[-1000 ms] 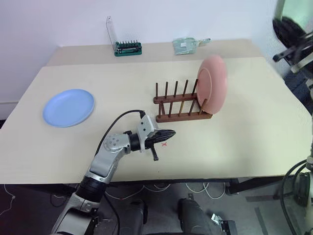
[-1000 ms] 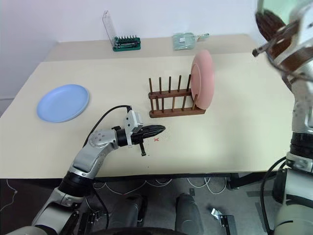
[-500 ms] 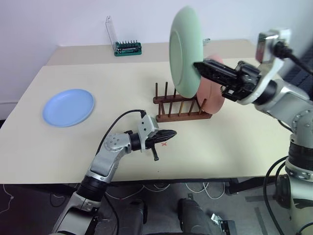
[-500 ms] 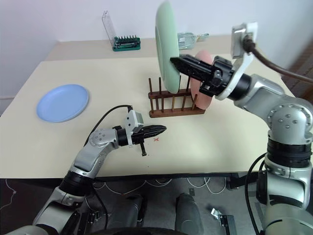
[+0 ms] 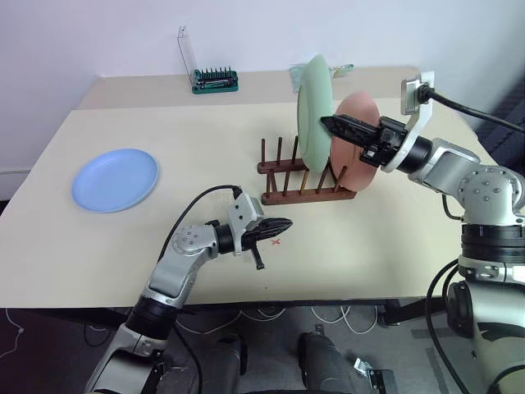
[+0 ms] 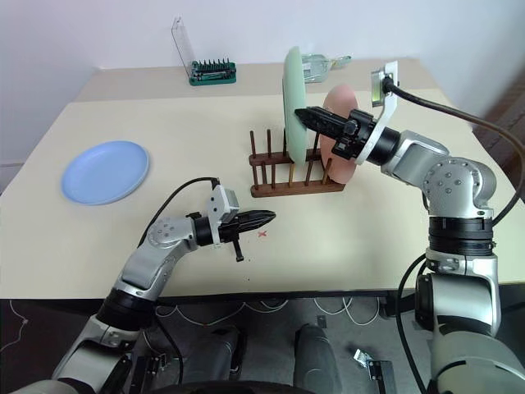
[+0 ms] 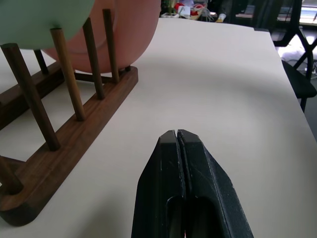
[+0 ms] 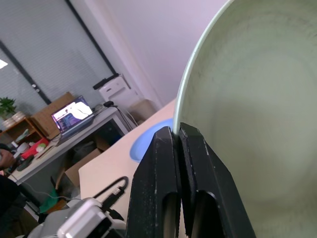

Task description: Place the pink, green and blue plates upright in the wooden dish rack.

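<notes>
Green plate (image 5: 313, 113) is coming down toward the wooden dish rack (image 5: 305, 182), right end effector (image 5: 328, 124) pinching its rim.
Pink plate (image 5: 359, 139) is standing racked; blue plate (image 5: 115, 179) is lying at left on the tabletop (image 5: 410, 238); left end effector (image 5: 283, 223) is idling closed, empty.

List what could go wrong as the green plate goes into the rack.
1. The green plate, pinched at its rim by the right gripper, hangs close beside the pink plate already standing in the wooden dish rack; it might knock it.
2. Its lower edge could land on a peg top, not between pegs.
3. A rim-only pinch may let it swing or slip.
</notes>
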Motion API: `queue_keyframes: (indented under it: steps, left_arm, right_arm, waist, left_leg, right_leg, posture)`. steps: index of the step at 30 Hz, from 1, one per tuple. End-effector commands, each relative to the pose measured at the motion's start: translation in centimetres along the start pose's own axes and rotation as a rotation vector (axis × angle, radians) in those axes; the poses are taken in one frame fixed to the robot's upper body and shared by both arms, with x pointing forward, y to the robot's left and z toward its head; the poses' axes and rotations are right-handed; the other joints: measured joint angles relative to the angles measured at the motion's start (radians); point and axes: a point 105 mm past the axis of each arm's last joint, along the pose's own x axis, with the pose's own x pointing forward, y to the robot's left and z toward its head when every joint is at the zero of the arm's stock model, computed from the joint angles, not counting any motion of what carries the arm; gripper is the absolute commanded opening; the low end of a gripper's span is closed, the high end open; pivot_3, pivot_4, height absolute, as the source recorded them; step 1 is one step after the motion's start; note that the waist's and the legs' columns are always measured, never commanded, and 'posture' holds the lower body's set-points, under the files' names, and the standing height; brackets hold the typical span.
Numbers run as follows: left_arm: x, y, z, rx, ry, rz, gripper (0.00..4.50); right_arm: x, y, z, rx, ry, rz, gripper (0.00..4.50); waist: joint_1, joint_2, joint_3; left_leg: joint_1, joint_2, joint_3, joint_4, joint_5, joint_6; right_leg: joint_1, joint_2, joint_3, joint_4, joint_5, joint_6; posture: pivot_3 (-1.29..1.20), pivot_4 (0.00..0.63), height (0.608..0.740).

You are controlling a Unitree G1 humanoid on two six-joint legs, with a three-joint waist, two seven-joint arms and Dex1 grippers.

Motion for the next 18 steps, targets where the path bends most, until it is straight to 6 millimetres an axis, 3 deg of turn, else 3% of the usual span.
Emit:
queue_keyframes:
  steps: [1,9,12,18]
  left_arm:
    - [-0.2,0.0,1.5,0.032,-0.049,0.0,0.0]
    - [-0.1,0.0,1.6,0.032,-0.051,-0.002,0.0]
    - [-0.2,0.1,1.6,0.037,-0.052,0.003,0.0]
    - [-0.2,0.1,1.6,0.039,-0.051,0.012,0.0]
  right_arm:
    - [0.1,0.6,1.3,-0.023,-0.033,0.028,0.04]
    - [-0.4,-0.6,0.8,0.032,-0.034,-0.012,0.04]
    - [-0.3,-0.4,0.9,0.032,-0.037,-0.004,0.86]
    - [-0.1,-0.2,1.4,-0.026,-0.047,-0.033,3.8]
  waist:
    - [-0.001,0.0,0.0]
    - [-0.001,0.0,0.0]
    - [-0.001,0.0,0.0]
    - [-0.001,0.0,0.0]
  left_leg:
    - [0.0,0.0,0.0,0.0,0.0,0.0]
    - [0.0,0.0,0.0,0.0,0.0,0.0]
    - [0.0,0.0,0.0,0.0,0.0,0.0]
    - [0.0,0.0,0.0,0.0,0.0,0.0]
  right_leg:
    - [0.0,0.0,0.0,0.0,0.0,0.0]
    - [0.0,0.0,0.0,0.0,0.0,0.0]
    - [0.0,0.0,0.0,0.0,0.0,0.0]
    - [0.0,0.0,0.0,0.0,0.0,0.0]
  posture:
    - [0.0,0.15,0.74]
    - [0.0,0.15,0.74]
    - [0.0,0.15,0.74]
    - [0.0,0.15,0.74]
